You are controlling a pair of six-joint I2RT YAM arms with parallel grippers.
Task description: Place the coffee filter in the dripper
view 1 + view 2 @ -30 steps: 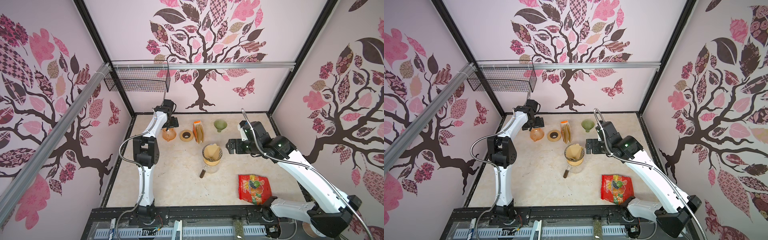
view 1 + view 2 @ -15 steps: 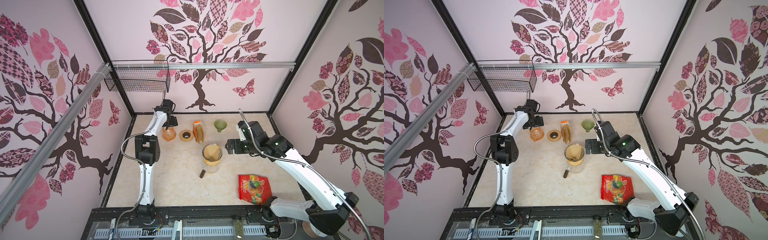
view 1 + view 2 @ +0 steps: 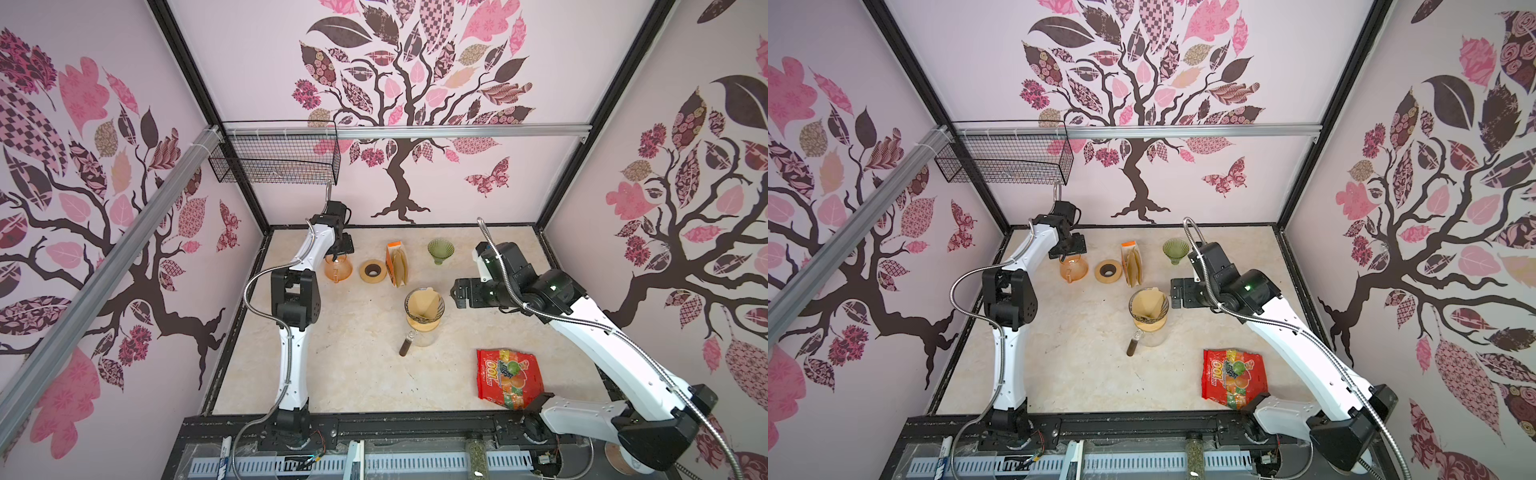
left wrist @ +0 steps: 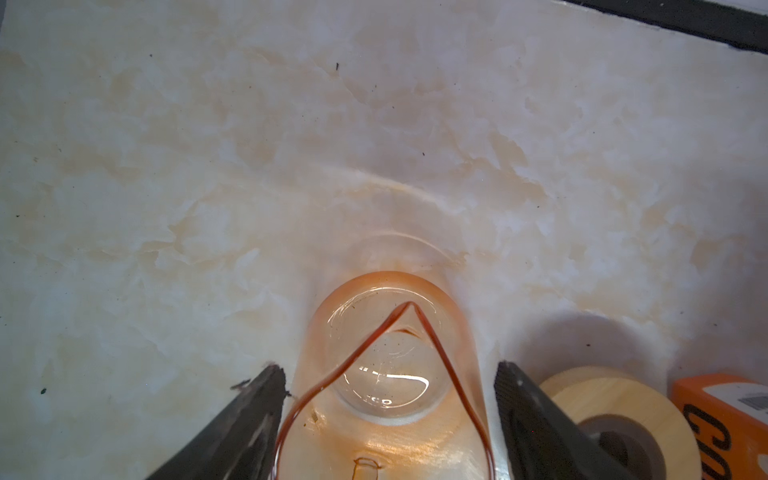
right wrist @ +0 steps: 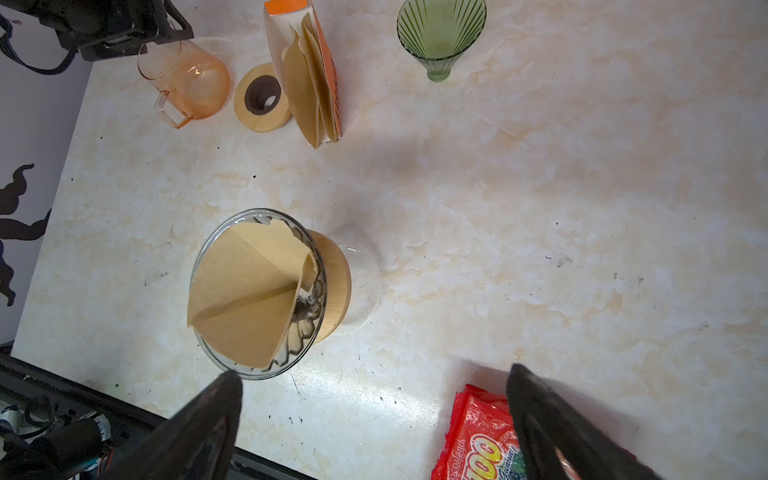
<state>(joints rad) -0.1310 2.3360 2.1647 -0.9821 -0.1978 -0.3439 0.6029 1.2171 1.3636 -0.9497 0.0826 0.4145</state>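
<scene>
The coffee filter (image 5: 249,291) is already sitting in the glass dripper (image 5: 305,328), just ahead of one fingertip of the right gripper (image 5: 372,374), whose jaws are standing wide apart and holding nothing. The paper is lying half folded and leaning against one side, apparently not pressed to the glass. A finger brushing the rim could be enough to flick it out or to tip the dripper off the carafe (image 3: 424,338) beneath it. The left gripper (image 4: 386,368) is straddling the orange glass pitcher (image 5: 203,89), jaws parted either side of it and not yet clamping. An off-centre squeeze there risks skidding the pitcher into the wooden ring (image 4: 615,419) beside one finger.
</scene>
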